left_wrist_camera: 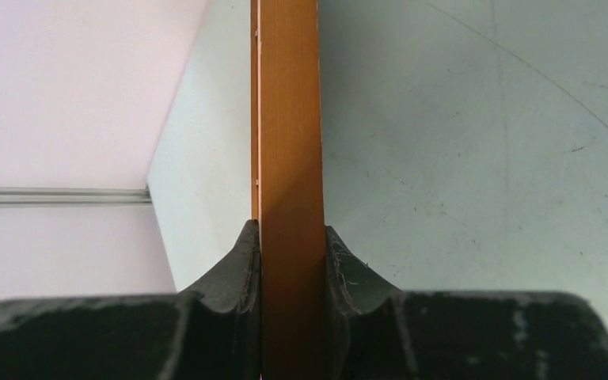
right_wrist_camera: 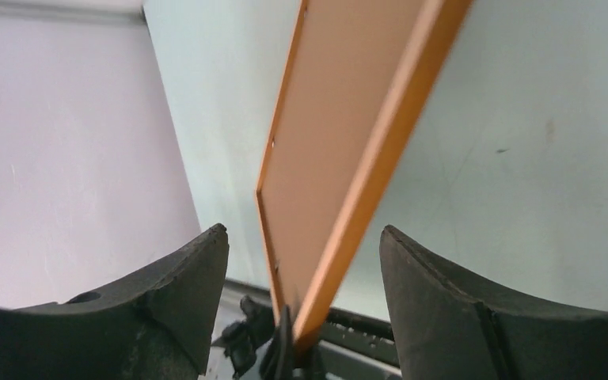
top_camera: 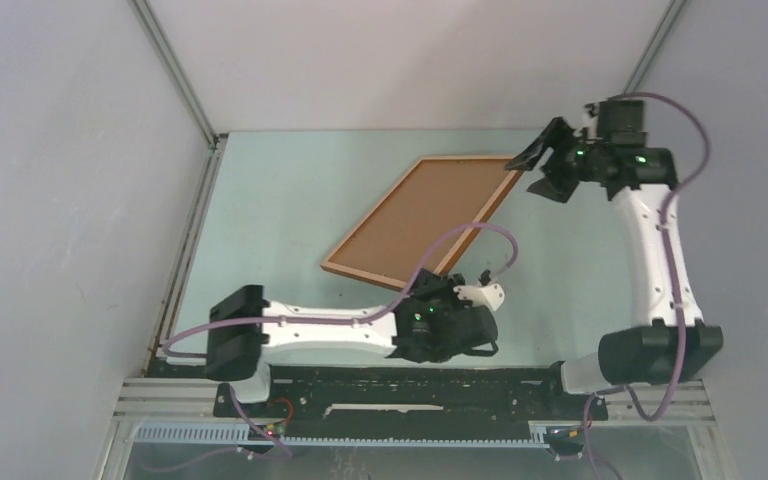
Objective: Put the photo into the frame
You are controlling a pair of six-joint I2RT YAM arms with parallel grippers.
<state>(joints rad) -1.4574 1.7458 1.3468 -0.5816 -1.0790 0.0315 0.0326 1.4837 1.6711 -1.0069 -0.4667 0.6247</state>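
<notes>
Left claw (left_wrist_camera: 291, 237) pinches thin orange-brown wooden frame (left_wrist_camera: 289, 119), enclosing flat brown panel (top_camera: 415, 215).

Pale-green tbl (top_camera: 290, 200), scuffed, faint marks

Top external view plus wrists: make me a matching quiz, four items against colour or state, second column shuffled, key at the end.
Items:
1. left gripper
2. right gripper
3. frame
4. table

Colour or state:
A. pale green surface
B. jaws open, frame edge between them with gaps on both sides
C. jaws shut on the frame's edge
D. light-brown wood

Pairs: 1-C, 2-B, 3-D, 4-A
</notes>
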